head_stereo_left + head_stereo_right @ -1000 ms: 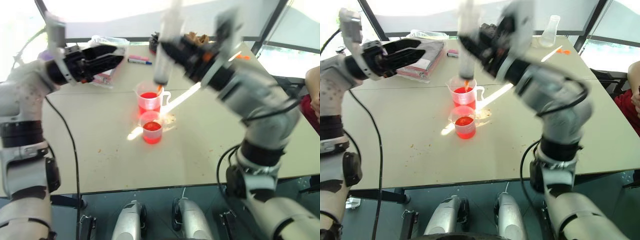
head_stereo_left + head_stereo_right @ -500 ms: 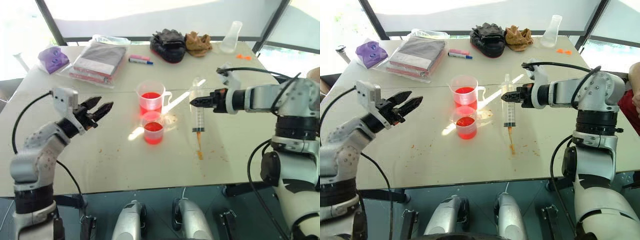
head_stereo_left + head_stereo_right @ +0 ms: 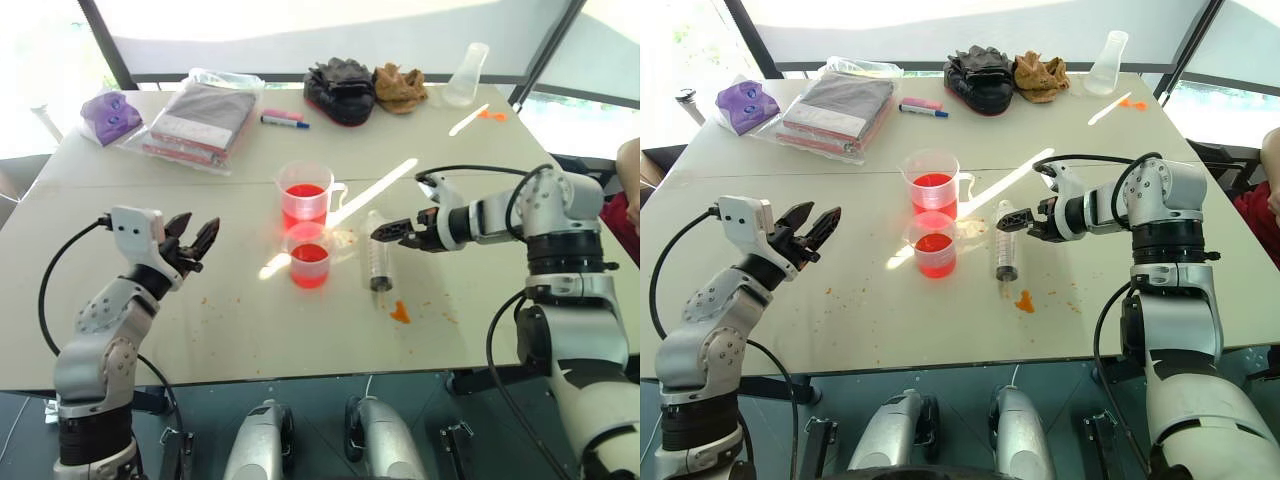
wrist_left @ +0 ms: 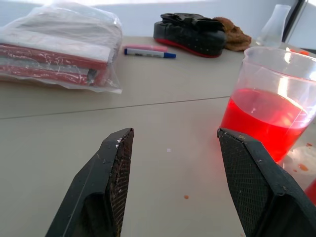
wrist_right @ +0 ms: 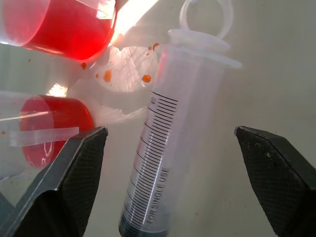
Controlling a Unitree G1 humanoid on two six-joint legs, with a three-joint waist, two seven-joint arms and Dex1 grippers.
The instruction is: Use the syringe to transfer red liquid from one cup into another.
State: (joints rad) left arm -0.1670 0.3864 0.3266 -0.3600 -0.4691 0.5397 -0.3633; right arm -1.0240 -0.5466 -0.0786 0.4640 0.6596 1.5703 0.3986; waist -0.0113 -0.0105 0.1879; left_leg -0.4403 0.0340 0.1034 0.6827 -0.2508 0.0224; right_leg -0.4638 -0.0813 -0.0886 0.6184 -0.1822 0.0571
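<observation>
The syringe lies flat on the table, right of the cups, its printed barrel empty. My right gripper hovers just above its plunger end, open, fingers to either side and not touching it. The taller handled cup holds red liquid to somewhat over half. In front of it, the short cup is about half full of red liquid. My left gripper is open and empty, left of the cups and pointing toward them.
A red puddle and small drops stain the table near the syringe's tip. At the back lie a bagged stack of books, a marker, black and brown gloves and a flask. A person's arm shows at the right edge.
My right gripper came down with the syringe, opened and let it go; the syringe now lies flat. A red puddle has appeared. My left arm sank too.
</observation>
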